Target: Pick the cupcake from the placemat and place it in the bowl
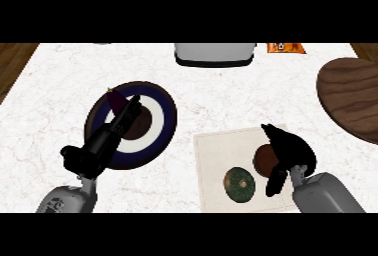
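Note:
A beige placemat (221, 150) lies at the lower right of the counter. On it sits a round brown cupcake (263, 159), its right side hidden by my right hand (294, 150). That hand is open and brackets the cupcake, fingers past its far side and thumb below it near the mat's front. A navy bowl (164, 107) with a white ring and a brown centre stands to the left of the mat. My left hand (103, 142) lies across the bowl, fingers straight and pointing away from me.
A round green item (240, 184) lies on the mat in front of the cupcake. A grey appliance (215, 54) and an orange packet (286, 48) stand at the back edge. A round wooden board (353, 100) sits at the right.

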Controlling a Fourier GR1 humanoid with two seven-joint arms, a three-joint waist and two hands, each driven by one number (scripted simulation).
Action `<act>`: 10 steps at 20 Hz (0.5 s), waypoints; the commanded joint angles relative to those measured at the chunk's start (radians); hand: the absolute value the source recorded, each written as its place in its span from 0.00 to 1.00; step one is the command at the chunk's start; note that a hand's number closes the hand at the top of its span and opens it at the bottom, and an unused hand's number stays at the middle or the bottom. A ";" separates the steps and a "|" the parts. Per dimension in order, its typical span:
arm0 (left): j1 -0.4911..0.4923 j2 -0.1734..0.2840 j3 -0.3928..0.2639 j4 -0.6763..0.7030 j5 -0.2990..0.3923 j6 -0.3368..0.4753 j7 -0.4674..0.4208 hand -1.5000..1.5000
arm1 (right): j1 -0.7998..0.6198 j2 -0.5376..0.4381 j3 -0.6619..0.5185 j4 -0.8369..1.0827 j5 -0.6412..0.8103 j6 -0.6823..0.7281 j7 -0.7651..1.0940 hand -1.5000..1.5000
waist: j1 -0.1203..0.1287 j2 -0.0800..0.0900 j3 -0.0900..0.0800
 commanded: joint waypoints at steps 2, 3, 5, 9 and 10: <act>0.049 0.000 0.007 -0.083 -0.027 0.001 0.024 0.50 | -0.055 0.012 -0.045 0.096 0.036 -0.008 -0.150 1.00 | 0.004 0.000 0.000; -0.002 -0.016 0.014 0.009 -0.026 -0.008 0.000 0.50 | 0.045 -0.033 -0.024 0.041 0.074 -0.094 -0.227 1.00 | -0.004 0.000 0.000; 0.059 -0.040 -0.013 0.002 -0.052 -0.002 -0.053 0.50 | 0.019 0.007 -0.005 0.010 0.117 -0.081 -0.180 1.00 | -0.002 -0.001 0.000; -0.022 -0.056 0.035 0.037 -0.056 -0.022 -0.002 0.50 | -0.003 0.056 -0.064 0.094 0.174 -0.098 -0.231 1.00 | -0.003 0.000 0.000; 0.015 -0.049 0.029 0.014 -0.067 -0.024 -0.021 0.50 | 0.037 -0.005 -0.087 0.074 0.175 -0.094 -0.292 1.00 | -0.003 0.000 0.000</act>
